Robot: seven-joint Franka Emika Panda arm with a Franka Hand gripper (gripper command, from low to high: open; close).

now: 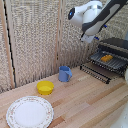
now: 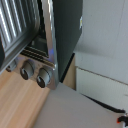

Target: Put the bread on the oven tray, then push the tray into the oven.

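Observation:
The bread [image 1: 106,58], a small orange-brown block, lies on the oven pan [image 1: 114,63], a grey ridged tray that sticks out of the open front of the oven [image 1: 118,44] at the exterior view's right. The clamp [image 1: 93,38] hangs under the white wrist, above and to the left of the pan and apart from the bread. It is too small and blurred to tell how the fingers stand. The wrist view shows the oven's dark side wall [image 2: 67,35], its silvery front with knobs [image 2: 43,76] and part of the tray's ridges [image 2: 12,22]. No fingers show there.
The oven's door [image 1: 96,73] is folded down in front of the pan. A blue mug [image 1: 65,74] stands mid-table, a yellow bowl [image 1: 45,88] to its left, and a patterned white plate [image 1: 29,111] at the front left. A woven screen stands behind.

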